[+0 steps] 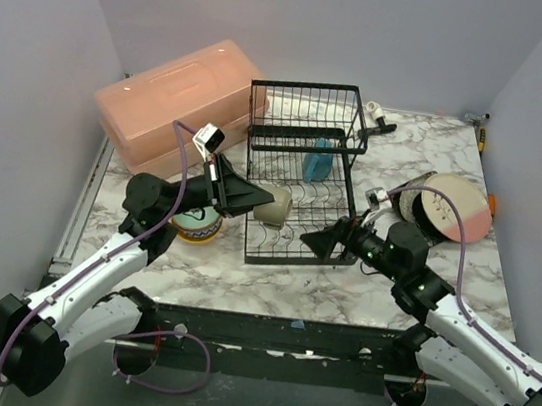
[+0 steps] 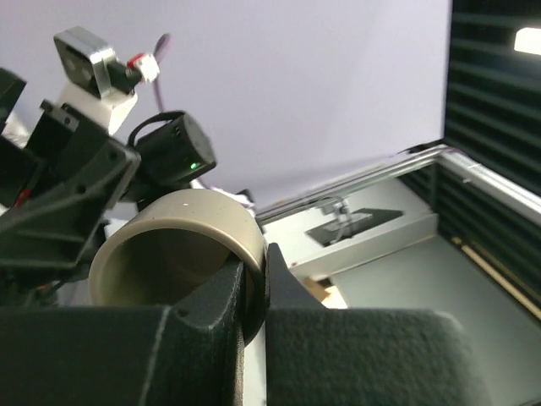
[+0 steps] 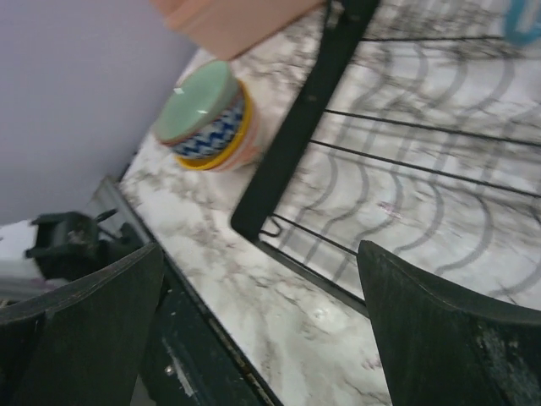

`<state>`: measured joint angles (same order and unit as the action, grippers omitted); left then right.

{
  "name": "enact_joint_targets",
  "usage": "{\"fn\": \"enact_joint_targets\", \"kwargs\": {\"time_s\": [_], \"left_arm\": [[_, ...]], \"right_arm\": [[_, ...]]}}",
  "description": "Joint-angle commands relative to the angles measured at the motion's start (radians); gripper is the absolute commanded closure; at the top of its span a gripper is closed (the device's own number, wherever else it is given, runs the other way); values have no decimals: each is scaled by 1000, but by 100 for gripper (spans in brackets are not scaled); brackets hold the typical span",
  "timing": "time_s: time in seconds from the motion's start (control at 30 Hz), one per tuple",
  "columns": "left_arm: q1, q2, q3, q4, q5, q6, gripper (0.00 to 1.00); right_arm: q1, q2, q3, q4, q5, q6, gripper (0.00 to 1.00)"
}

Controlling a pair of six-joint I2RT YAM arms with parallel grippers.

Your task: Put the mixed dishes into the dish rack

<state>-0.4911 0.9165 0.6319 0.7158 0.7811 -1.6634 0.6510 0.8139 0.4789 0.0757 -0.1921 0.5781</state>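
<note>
My left gripper is shut on the rim of an olive mug and holds it over the front left of the black wire dish rack. In the left wrist view the mug lies on its side with one finger inside the rim and one outside, at the gripper. My right gripper is open and empty at the rack's front right corner; its wrist view shows the gripper above the marble beside the rack frame. A blue dish stands in the rack.
A stack of bowls with a mint green one on top sits left of the rack. Plates lean at the right. A salmon-pink box lies at the back left. A small white and black fitting lies to the right of the rack's back end.
</note>
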Motion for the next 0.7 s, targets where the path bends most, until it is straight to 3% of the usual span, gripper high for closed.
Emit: {"fn": "enact_joint_targets", "kwargs": {"time_s": [0.0,0.3,0.43,0.57,0.67], "left_arm": [[37,-24,-59,294,-87,-265,100],[44,-54,-184,379,-308,-434,100],[45,-77,-188,331,-323,-425,100],[45,-103,-189,259,-322,-371,100],[45,-99,-199,257,-322,-356,100]], "right_arm": [[69,15,-36,352,-210,-9,2],[245,170,-41,809,-216,-25,8],[262,254,7,898,-186,-10,18],[270,277,57,871,-153,-6,28],[278,278,90,825,-124,-2,30]]}}
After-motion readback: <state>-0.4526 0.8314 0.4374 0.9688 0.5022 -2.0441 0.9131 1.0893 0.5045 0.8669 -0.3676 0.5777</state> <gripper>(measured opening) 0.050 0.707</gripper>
